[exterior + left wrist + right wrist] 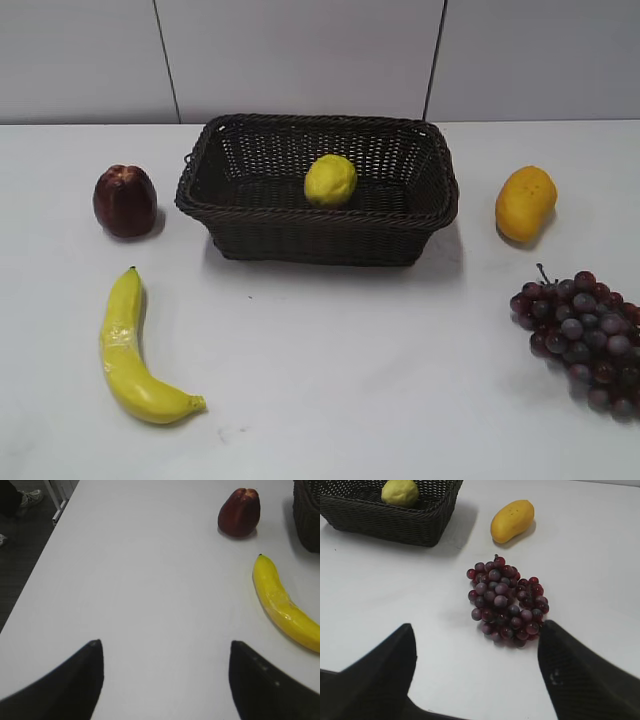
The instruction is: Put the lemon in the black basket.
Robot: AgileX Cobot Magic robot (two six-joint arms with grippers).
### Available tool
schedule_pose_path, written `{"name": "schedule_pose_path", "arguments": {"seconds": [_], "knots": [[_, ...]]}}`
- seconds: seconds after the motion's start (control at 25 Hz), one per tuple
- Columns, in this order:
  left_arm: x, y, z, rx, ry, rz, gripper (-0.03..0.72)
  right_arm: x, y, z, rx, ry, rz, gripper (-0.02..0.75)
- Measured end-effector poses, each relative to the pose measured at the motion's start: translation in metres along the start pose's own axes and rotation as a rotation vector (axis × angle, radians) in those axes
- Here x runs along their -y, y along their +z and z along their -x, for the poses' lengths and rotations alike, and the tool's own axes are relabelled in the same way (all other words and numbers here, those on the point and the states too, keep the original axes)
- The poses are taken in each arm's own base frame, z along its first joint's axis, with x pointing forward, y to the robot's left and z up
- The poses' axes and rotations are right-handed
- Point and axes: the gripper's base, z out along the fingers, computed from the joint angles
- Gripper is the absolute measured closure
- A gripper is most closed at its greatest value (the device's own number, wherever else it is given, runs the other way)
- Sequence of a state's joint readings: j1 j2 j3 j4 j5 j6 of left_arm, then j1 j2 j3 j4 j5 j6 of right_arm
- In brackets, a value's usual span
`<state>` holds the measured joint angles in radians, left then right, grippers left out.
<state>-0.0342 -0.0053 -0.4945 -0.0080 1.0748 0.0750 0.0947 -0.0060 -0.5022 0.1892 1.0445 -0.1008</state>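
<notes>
White table [330, 400]: lemon [330, 180] half-sunk in black basket [250, 205]

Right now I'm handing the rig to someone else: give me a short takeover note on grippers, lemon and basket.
Left gripper: open, empty, above bare table near the banana.
Right gripper: open, empty, near the grapes.
Lemon: inside the black basket, resting on its floor, no gripper touching it.
Done: lemon is in the basket.
Left: nothing visible for the task; both arms are already clear of the basket.
</notes>
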Motion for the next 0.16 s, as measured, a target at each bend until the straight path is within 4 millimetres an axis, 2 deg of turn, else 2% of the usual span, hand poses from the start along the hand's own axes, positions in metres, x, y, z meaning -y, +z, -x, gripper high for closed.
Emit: {"name": "schedule_pose_path", "arguments": {"seconds": [0.16], "knots": [[0.0, 0.0, 0.0, 0.0, -0.001, 0.0, 0.115, 0.0, 0.0, 0.0, 0.0, 0.0, 0.0, 0.167]]}}
